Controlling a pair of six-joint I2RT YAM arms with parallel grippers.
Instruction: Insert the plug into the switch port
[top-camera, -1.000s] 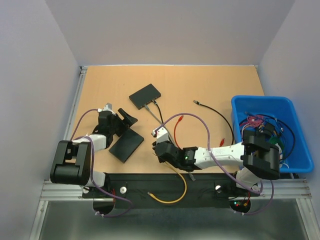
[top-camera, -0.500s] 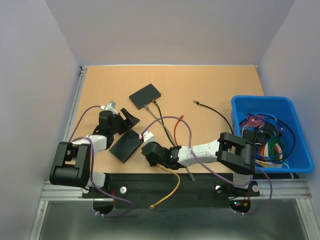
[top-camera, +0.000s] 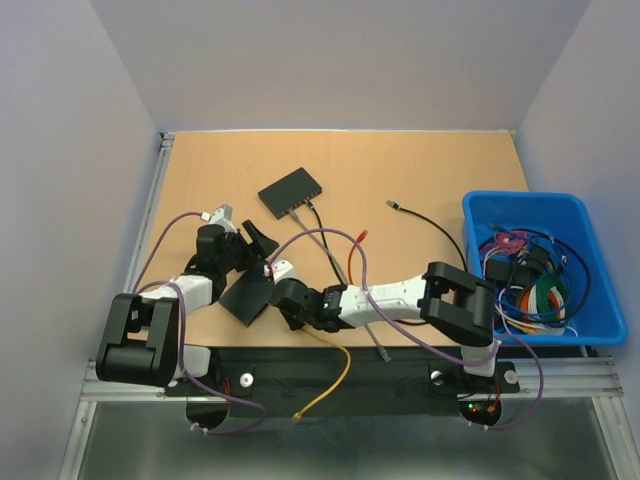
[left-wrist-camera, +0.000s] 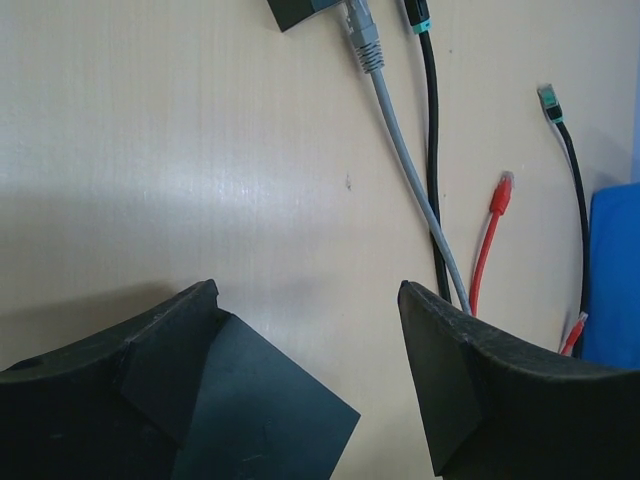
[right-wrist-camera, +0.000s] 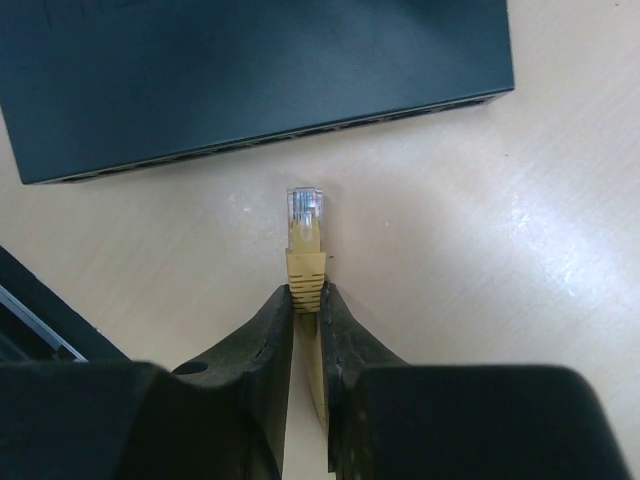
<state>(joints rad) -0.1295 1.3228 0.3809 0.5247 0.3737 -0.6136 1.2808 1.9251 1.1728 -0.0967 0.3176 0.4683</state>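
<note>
Yellow plug (right-wrist-camera: 305, 235) clamped in right pincer (right-wrist-camera: 306, 296); left pincer (left-wrist-camera: 307, 297) wide open, perhaps touching switch (left-wrist-camera: 270, 420).

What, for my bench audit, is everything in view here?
Switch: two, black; far centre, near left.
Yellow cable: one; plug facing the near switch's ports.
Grey cable: one, at the far switch.
Black cable: two; beside the grey, loose at right.
Red cable: at least one, centre.
Bin: one, blue, right edge, holding tangled cables.
Table: one, tan.
Left gripper: open, over the near switch.
Right gripper: shut on the yellow plug.
</note>
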